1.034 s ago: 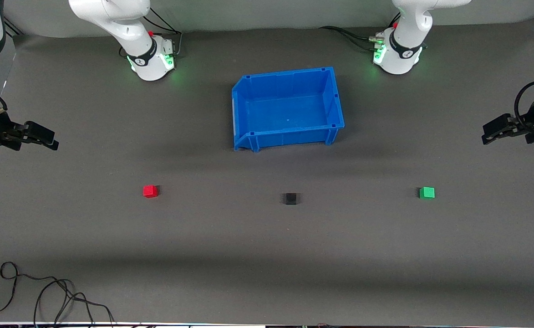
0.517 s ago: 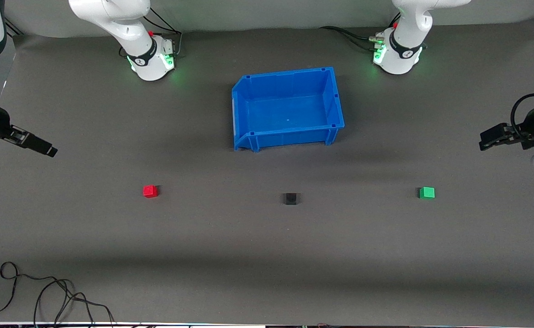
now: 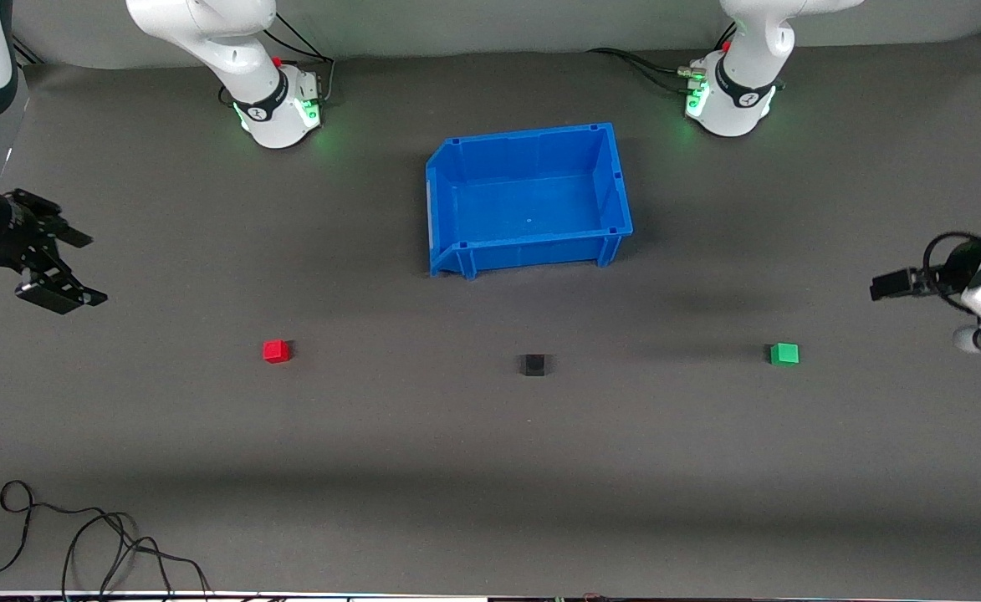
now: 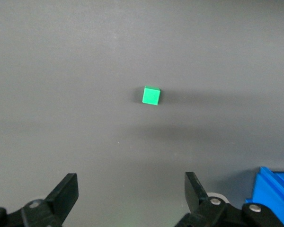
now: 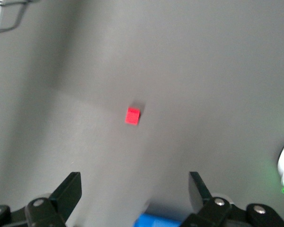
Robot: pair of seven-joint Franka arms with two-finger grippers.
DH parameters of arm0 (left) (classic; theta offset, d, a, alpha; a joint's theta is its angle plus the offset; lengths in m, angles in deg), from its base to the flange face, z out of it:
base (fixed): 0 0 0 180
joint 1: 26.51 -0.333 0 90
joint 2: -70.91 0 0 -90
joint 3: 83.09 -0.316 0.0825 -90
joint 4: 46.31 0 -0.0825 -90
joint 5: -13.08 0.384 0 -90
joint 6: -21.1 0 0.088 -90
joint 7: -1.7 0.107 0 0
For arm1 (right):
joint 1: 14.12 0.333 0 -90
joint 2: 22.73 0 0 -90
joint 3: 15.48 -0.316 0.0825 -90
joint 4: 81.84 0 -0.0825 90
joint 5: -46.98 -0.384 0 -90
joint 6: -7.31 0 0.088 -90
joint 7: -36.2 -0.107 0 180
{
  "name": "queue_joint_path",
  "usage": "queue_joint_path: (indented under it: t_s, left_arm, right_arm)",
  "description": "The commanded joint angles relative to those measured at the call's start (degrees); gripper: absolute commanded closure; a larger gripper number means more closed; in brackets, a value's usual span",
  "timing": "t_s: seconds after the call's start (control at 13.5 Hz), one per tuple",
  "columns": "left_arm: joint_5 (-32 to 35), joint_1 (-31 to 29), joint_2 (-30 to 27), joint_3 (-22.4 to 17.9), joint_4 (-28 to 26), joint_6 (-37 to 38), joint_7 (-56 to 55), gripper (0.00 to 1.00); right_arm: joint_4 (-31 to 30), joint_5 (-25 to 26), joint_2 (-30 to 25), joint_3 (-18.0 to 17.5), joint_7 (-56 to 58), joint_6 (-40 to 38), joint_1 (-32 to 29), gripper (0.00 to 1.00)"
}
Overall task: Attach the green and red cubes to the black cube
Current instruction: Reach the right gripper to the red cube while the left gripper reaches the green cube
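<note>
Three small cubes lie in a row on the dark mat: a red cube toward the right arm's end, a black cube in the middle, and a green cube toward the left arm's end. My right gripper is open and empty, in the air over the mat's edge, off to the side of the red cube. The right wrist view shows the red cube ahead of its open gripper. My left gripper hovers over the mat's edge beside the green cube. The left wrist view shows the green cube ahead of its open gripper.
An empty blue bin stands between the arm bases, farther from the front camera than the black cube; its corner shows in the left wrist view. A loose black cable lies near the front edge at the right arm's end.
The left gripper has come down and in, closer to the green cube. The right gripper has turned at the wrist, so both its spread fingers now show. The cubes have not moved.
</note>
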Motion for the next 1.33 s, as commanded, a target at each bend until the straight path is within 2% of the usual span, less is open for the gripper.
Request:
queue_joint_path:
  t_s: [0.0,0.22,0.37,0.52,0.66,0.89,1.03,1.26]
  left_arm:
    - [-0.22,0.02,0.46,0.32,-3.45,-4.25,0.62,0.00]
    - [0.13,0.28,0.28,0.32,-9.87,-9.60,0.62,0.00]
    - [0.13,0.28,0.55,0.41,-14.88,-16.71,0.62,0.00]
    - [0.13,0.28,3.00,0.41,-15.60,-20.77,0.62,0.00]
    - [0.13,0.28,5.90,0.41,-15.42,-23.84,0.62,0.00]
    - [0.13,0.98,10.38,0.67,-18.58,-32.27,0.62,0.04]
    - [0.13,1.86,12.84,0.67,-18.68,-35.01,0.62,0.06]
    - [0.13,3.35,14.87,0.76,-18.68,-37.57,0.62,0.04]
  right_arm:
    - [-3.97,-6.58,-0.47,2.65,-6.05,1.92,-0.56,0.00]
    - [-10.38,-14.04,-0.12,5.20,-5.71,6.14,-0.56,0.00]
    - [-14.86,-15.48,-0.12,5.21,-5.09,10.97,-0.48,0.00]
    - [-20.83,-16.18,-0.12,5.12,-4.05,18.33,0.05,0.00]
    - [-25.59,-20.46,1.10,5.12,2.08,24.06,0.05,0.00]
    - [-26.75,-25.66,6.71,5.21,8.25,27.24,-0.12,0.00]
    - [-27.27,-28.30,10.67,5.21,11.67,31.18,-0.04,0.00]
    - [-27.37,-35.93,16.65,5.12,19.67,35.76,0.05,0.00]
